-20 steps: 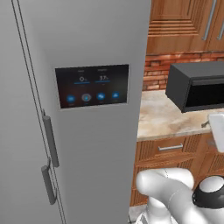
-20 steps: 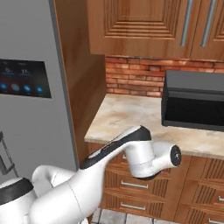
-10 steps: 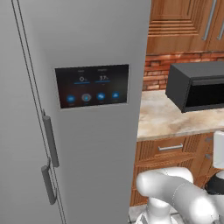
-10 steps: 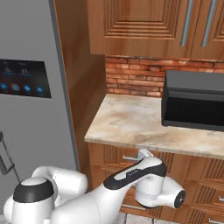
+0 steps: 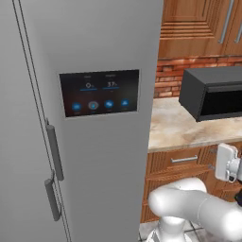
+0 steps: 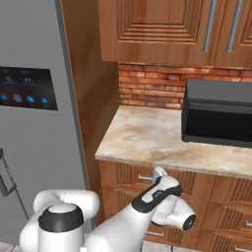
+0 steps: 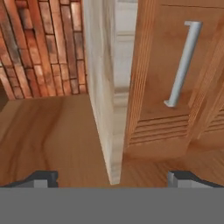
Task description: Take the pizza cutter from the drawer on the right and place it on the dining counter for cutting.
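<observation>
The drawer point(image 7: 157, 87) directly under the stone worktop is shut, and its silver bar handle point(image 7: 183, 61) runs up the right of the hand view. My gripper point(image 7: 113, 178) is open just in front of it, with nothing between its dark fingertips point(image 7: 40, 177). From the right base view the gripper point(image 6: 156, 173) sits close to the drawer's handle point(image 6: 144, 177). In the left base view the gripper point(image 5: 220, 162) hangs right of the same drawer point(image 5: 182, 158). The pizza cutter is hidden and the dining counter is out of view.
A tall grey fridge point(image 5: 85, 142) with a dark touch panel stands at the left. A black microwave point(image 6: 219, 115) sits on the beige stone worktop point(image 6: 147, 138) against a brick wall. Wooden cabinet doors point(image 6: 162, 29) hang above, and more drawers point(image 6: 221, 221) lie below.
The arm has swung down from worktop height to the drawer fronts, and the hand now faces the top drawer. The base has stayed put and the gripper stays open.
</observation>
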You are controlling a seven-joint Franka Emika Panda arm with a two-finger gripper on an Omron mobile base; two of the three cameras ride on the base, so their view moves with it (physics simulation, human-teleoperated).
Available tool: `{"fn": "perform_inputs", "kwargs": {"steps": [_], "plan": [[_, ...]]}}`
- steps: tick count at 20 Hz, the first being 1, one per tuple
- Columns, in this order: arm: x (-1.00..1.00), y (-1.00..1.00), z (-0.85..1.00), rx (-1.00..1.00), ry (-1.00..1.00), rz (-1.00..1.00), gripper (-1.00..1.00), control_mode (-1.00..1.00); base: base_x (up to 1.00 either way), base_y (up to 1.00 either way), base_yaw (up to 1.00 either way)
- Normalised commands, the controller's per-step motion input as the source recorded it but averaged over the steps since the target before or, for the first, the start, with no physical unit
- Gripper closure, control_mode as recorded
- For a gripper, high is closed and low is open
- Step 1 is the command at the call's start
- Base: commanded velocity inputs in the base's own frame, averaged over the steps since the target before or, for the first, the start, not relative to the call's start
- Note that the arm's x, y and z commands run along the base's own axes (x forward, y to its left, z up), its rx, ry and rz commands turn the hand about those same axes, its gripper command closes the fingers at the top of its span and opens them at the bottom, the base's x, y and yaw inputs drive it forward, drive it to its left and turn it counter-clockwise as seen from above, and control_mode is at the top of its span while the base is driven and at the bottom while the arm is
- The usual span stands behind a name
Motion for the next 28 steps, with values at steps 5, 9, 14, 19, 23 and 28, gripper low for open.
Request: {"fn": "perform_inputs", "kwargs": {"steps": [5,9,14,19,23,28], "plan": [[0.34,0.00,-0.61,0.00,-0.09,-0.05,-1.00,-1.00,0.00,0.00,0.00],[0.30,0.00,-0.55,0.02,-0.08,-0.05,-1.00,-1.00,0.00,0.00,0.00],[0.36,0.00,-0.41,0.06,-0.07,-0.04,-1.00,-1.00,0.00,0.00,0.00],[0.41,-0.03,-0.34,0.08,-0.08,-0.01,-1.00,-1.00,0.00,0.00,0.00],[0.38,-0.11,-0.34,0.04,-0.05,0.00,-1.00,-1.00,0.00,0.00,0.00],[0.46,-0.10,-0.39,0.01,-0.06,0.00,-1.00,-1.00,0.00,0.00,0.00]]}}
